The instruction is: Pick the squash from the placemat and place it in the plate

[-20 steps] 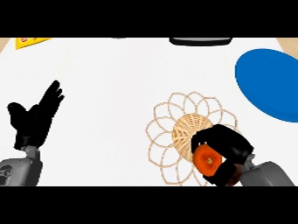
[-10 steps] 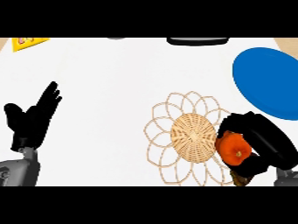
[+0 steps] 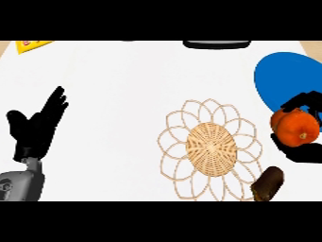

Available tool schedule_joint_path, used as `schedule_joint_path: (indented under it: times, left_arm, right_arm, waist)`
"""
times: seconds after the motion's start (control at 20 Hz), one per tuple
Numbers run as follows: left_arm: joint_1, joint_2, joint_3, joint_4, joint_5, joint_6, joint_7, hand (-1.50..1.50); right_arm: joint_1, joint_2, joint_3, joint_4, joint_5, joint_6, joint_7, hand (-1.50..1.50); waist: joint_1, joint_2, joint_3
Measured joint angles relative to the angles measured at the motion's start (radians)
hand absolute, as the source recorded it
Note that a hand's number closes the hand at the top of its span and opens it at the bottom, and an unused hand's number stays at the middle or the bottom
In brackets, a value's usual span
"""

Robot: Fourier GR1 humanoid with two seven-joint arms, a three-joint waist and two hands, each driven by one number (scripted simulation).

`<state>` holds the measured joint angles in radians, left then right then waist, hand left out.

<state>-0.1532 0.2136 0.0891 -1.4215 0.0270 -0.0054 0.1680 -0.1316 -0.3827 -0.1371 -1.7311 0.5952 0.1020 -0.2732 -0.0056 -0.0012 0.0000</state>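
Lifted off the woven wicker flower-shaped placemat (image 3: pixel 210 145), the round orange squash (image 3: pixel 296 126) now sits curled in the black right hand (image 3: pixel 309 151), just beside the blue round plate (image 3: pixel 289 78)'s lower edge. Open left hand (image 3: pixel 36 127) rests at the view's left, fingers up.

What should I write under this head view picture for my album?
Right robot hand carries orange squash toward blue plate.

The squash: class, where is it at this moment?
In the head view's right side, the squash is held in the right hand, right of the placemat, by the blue plate's lower edge.
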Motion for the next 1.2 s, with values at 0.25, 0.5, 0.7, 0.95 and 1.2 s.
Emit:
schedule_joint_path:
  times: [0.25,0.5,0.7,0.95,1.2]
  left_arm:
    - [-0.039,-0.004,0.006,0.031,-0.001,-0.002,0.005,0.00]
    - [-0.029,-0.013,-0.005,-0.008,-0.006,0.000,0.035,0.00]
    - [-0.028,-0.026,-0.012,-0.008,-0.017,0.007,0.026,0.00]
    - [-0.029,-0.031,-0.018,0.001,-0.021,-0.003,0.009,0.00]
    - [-0.053,-0.033,-0.018,0.009,-0.022,-0.002,0.016,0.00]
  right_arm:
    - [-0.110,-0.050,-0.122,0.202,-0.078,0.023,-0.019,1.50]
    - [-0.249,-0.111,-0.191,0.490,-0.074,-0.017,-0.096,1.50]
    - [-0.349,-0.157,-0.217,0.746,-0.046,-0.074,-0.205,1.50]
    - [-0.447,-0.247,-0.202,1.010,0.034,-0.106,-0.308,1.50]
    - [-0.516,-0.285,-0.191,1.221,0.056,-0.024,-0.347,-1.50]
  waist:
    - [0.008,0.003,0.000]
    - [0.018,0.005,0.000]
    - [0.024,0.007,0.001]
    - [0.040,0.013,0.002]
    - [0.050,0.019,0.003]
